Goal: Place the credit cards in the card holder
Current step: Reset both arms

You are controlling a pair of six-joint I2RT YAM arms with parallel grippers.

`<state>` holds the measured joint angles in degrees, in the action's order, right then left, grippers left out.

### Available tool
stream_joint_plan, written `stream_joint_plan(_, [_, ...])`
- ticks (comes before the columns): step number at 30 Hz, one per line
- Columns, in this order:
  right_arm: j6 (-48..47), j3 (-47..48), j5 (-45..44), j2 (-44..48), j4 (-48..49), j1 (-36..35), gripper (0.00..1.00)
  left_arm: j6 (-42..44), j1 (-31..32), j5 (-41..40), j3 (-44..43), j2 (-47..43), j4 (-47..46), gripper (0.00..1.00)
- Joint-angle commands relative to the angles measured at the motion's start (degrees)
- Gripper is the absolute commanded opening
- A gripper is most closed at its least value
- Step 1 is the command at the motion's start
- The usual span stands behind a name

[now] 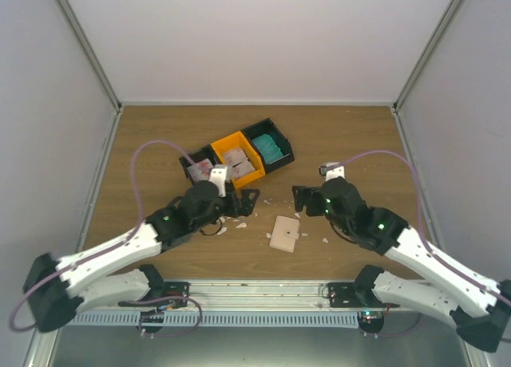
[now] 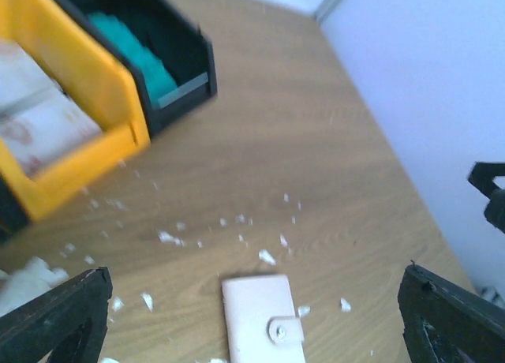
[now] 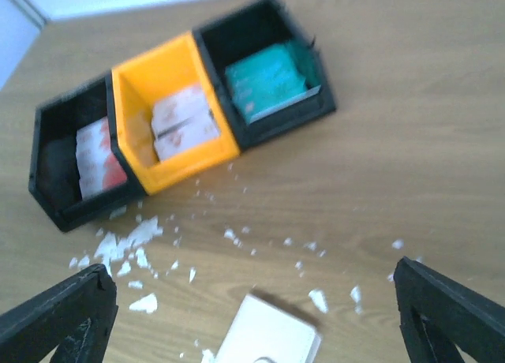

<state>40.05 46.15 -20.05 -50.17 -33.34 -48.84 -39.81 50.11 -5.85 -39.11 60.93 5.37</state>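
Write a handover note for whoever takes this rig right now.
Left end effector: open, empty.
Right end effector: open, empty.
Card holder: flat on the table between them, looks closed.
Teal cards and white-red cards: in the bins.
White scraps lie in front of the bins.
Done: the holder looks loaded and shut.
Left: only to draw the arms back.

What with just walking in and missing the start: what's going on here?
Nothing is held right now. The left gripper and right gripper are both open above the table. The card holder lies flat between them among white scraps, flap apparently shut. The teal cards and white-and-red cards sit in the joined bins, but loading the holder looks finished.
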Motion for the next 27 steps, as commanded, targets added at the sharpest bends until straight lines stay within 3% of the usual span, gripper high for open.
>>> stream_joint_plan(1, [-4.7, 6.5, -10.1, 6.7, -8.4, 0.2, 0.99, 4.1, 0.2, -13.4, -3.3, -10.6, 10.6, 0.99])
stream_joint_plan(13, [-3.4, 18.4, -24.1, 20.2, -20.2, 0.2, 1.0, 11.4, 0.2, -24.1, -11.7, -33.6, 27.9, 0.99])
stream_joint_plan(27, [1.3, 18.9, -28.9, 24.8, -27.4, 0.2, 1.0, 13.4, 0.2, -27.8, -12.8, -41.5, 34.7, 0.99])
